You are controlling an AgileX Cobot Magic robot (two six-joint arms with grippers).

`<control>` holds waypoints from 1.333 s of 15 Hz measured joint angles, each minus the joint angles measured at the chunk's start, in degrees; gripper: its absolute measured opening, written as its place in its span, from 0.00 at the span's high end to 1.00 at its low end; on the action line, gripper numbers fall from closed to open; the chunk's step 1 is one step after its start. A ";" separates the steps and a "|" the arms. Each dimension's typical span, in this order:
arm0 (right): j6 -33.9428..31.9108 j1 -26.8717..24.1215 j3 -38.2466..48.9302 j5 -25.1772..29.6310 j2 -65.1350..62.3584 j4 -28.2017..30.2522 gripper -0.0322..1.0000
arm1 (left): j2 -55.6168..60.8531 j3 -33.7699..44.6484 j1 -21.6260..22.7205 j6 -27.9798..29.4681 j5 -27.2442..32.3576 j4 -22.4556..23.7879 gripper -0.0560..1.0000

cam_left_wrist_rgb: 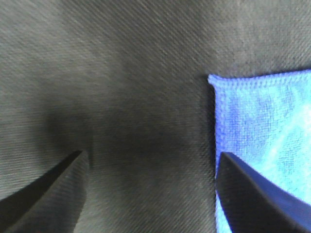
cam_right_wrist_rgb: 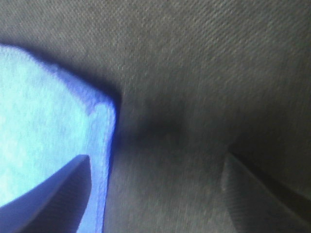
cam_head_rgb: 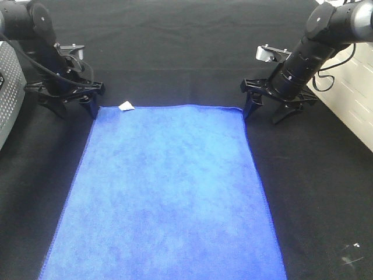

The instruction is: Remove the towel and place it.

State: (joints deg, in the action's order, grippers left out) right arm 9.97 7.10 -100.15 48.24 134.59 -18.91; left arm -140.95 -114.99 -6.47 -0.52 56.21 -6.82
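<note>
The towel (cam_head_rgb: 166, 186) is bright blue and lies spread flat on the black cloth, with a small white tag (cam_head_rgb: 126, 106) at its far left corner. My left gripper (cam_head_rgb: 74, 108) stands open, low at that far left corner. In the left wrist view (cam_left_wrist_rgb: 150, 194) one finger (cam_left_wrist_rgb: 257, 199) hangs over the towel's corner (cam_left_wrist_rgb: 262, 121) and the other over black cloth. My right gripper (cam_head_rgb: 265, 115) is open at the far right corner. In the right wrist view (cam_right_wrist_rgb: 155, 194) one finger (cam_right_wrist_rgb: 53, 194) is above the towel (cam_right_wrist_rgb: 39, 121). Neither gripper holds anything.
Black cloth (cam_head_rgb: 186, 52) covers the table all round the towel. A grey perforated box (cam_head_rgb: 9, 87) stands at the left edge. A white wall (cam_head_rgb: 355, 81) and cables run along the right side behind the right arm.
</note>
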 joint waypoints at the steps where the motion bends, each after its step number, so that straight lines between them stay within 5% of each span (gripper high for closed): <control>1: 0.06 0.00 0.00 -0.86 0.06 -0.17 0.27 | -0.52 0.00 0.00 0.00 -0.23 -0.34 0.31; 11: 1.15 0.00 0.00 -3.84 0.11 -0.74 0.27 | -1.15 -0.40 0.00 -1.32 -2.64 -5.44 0.31; 20: 6.02 -0.06 -0.40 -4.07 1.78 -9.05 0.28 | -2.29 -1.15 0.23 -5.39 -2.52 -10.60 0.31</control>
State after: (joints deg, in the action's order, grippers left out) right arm 15.99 7.05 -100.55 44.18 136.36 -27.96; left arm -143.24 -116.14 -6.25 -5.90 53.69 -17.42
